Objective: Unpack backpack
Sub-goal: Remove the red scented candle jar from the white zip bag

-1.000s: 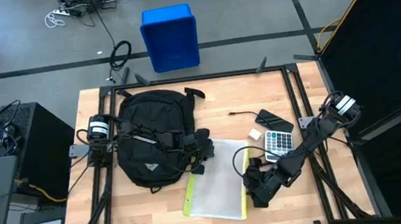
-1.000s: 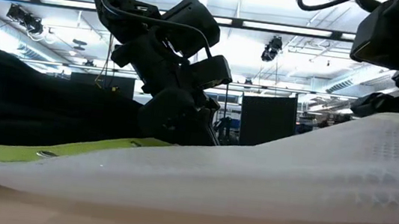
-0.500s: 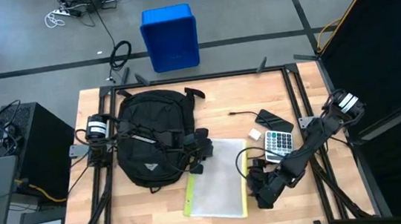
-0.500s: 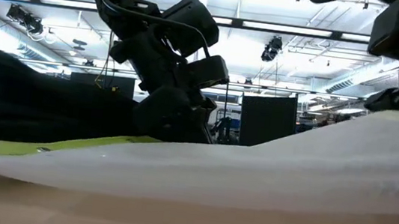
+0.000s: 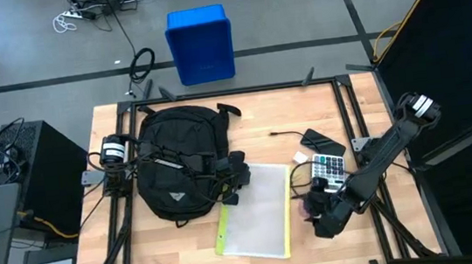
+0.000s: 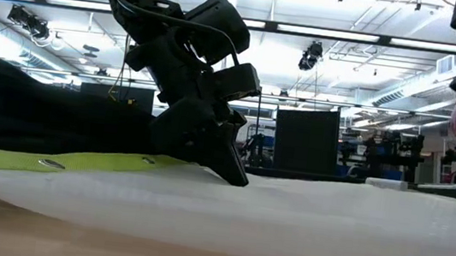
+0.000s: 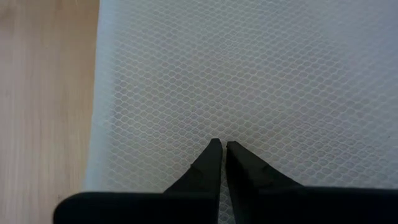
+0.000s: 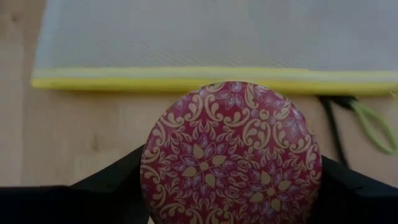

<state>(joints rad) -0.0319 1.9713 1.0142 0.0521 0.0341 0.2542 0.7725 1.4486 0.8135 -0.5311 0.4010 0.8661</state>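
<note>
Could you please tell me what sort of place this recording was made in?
Probably a robotics lab or workshop hall: the wooden table stands on a bare concrete floor with loose cables, a blue bin sits behind it, and the low view shows ceiling strip lights.

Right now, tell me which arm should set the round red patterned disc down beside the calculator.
Right. Its tool already grips the round red patterned disc just beside the grey calculator. The left tool is shut, pressing on the white mesh pouch.
</note>
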